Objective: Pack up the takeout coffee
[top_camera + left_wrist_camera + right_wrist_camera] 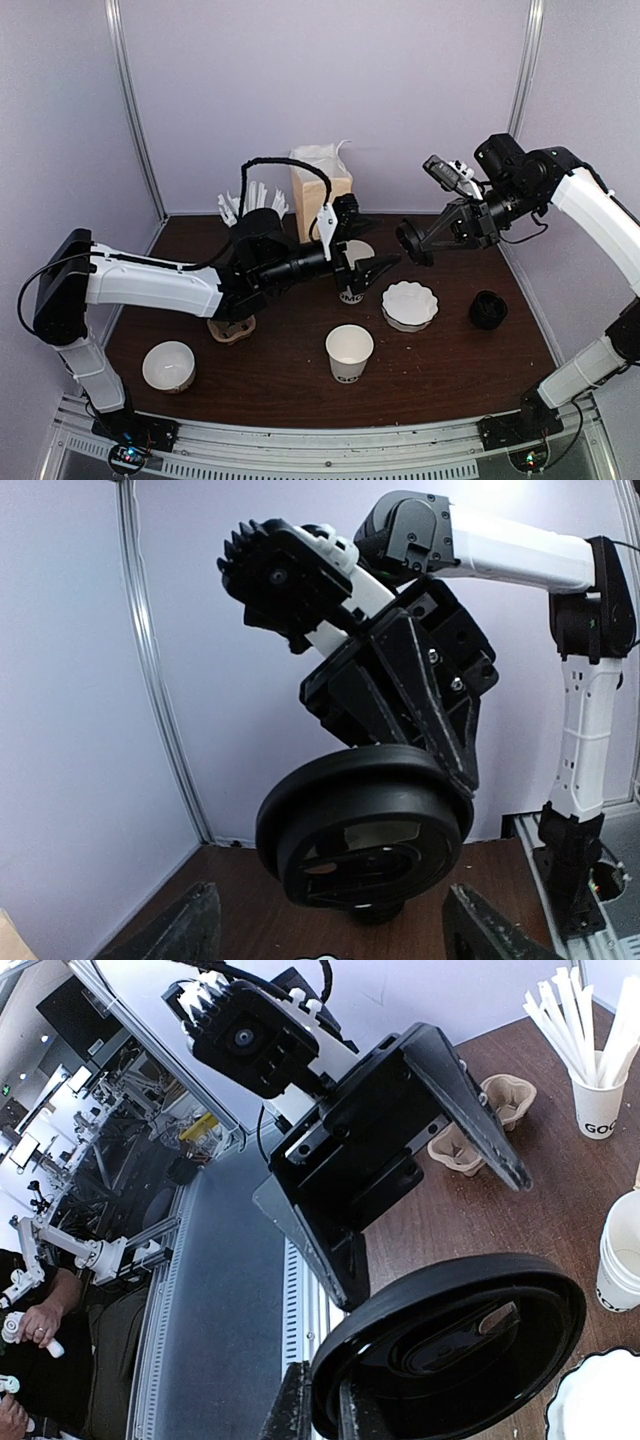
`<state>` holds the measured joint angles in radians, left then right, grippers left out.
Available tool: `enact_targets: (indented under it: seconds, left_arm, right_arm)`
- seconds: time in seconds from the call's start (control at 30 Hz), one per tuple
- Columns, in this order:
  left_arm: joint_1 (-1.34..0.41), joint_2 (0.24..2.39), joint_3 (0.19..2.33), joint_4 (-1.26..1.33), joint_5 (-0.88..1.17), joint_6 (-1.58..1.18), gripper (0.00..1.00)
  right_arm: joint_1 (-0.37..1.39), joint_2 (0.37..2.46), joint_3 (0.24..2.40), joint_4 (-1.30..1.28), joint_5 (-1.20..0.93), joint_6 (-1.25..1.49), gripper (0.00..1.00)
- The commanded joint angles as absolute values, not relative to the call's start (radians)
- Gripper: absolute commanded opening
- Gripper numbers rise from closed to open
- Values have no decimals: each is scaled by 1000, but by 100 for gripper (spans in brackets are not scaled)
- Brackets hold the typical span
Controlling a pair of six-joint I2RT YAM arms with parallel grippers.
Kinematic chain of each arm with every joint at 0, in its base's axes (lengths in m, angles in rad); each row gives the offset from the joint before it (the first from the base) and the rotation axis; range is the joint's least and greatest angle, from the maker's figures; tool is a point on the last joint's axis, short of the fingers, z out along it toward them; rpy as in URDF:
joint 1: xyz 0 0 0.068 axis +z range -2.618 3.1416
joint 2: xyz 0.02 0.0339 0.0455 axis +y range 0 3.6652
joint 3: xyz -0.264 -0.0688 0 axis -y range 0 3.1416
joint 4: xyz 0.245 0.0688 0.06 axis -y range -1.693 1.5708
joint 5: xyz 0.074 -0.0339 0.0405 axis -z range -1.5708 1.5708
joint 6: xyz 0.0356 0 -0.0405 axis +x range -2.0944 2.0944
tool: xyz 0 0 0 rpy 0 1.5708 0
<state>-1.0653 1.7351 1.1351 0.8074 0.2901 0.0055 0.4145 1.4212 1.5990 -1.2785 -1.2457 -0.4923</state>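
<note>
Above the middle of the table (280, 395), your right pincer (326, 1407) is clamped on the rim of a black lid (412, 243). It holds the lid in the air on edge, with one round face turned toward your left arm. Your left pincer (383, 240) faces that lid with its jaws spread wide and nothing between them. From the right wrist camera, its lower finger (320, 1250) sits just beside the lid's rim, and you cannot tell whether the two touch.

The takeout coffee is not yet capped. Its white cup (349, 352), with dark lettering on the side, stands upright and open-topped near the front of the table, well apart from both pincers.

Behind that cup, under your left pincer as seen from above, you have a stack of cups (352, 290). To its right sits a fluted white dish (410, 305), and farther right a stack of black lids (488, 310).

On your left side, a white bowl (168, 365) rests near the front edge. A cardboard carrier (232, 328) lies partly hidden under your left arm.

At the back stand a paper bag (322, 190) and a cup of straws (598, 1110).
</note>
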Motion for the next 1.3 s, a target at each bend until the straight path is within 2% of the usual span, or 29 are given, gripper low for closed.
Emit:
enact_targets:
  seconds: [0.0, 0.53, 1.0, 1.07, 1.17, 1.27]
  left_arm:
    - [-1099, 1763, 1176, 842, 257, 76, 84]
    - [-1150, 1886, 1272, 928, 132, 113, 85]
    - [-1152, 1887, 1270, 976, 121, 63, 77]
    - [-1152, 1874, 1261, 965, 121, 62, 77]
    - [-1152, 1843, 1239, 919, 105, 62, 76]
    - [-1152, 1793, 1204, 833, 76, 63, 76]
  right_arm:
    - [419, 1401, 1593, -1257, -1280, -475, 7]
    - [419, 1382, 1572, -1235, -1292, -449, 7]
    - [419, 1367, 1537, -1204, -1265, -437, 11]
    - [417, 1365, 1541, -1207, -1256, -437, 16]
    - [410, 1364, 1576, -1248, -1197, -474, 39]
    - [373, 1344, 1621, -1313, -1096, -539, 52]
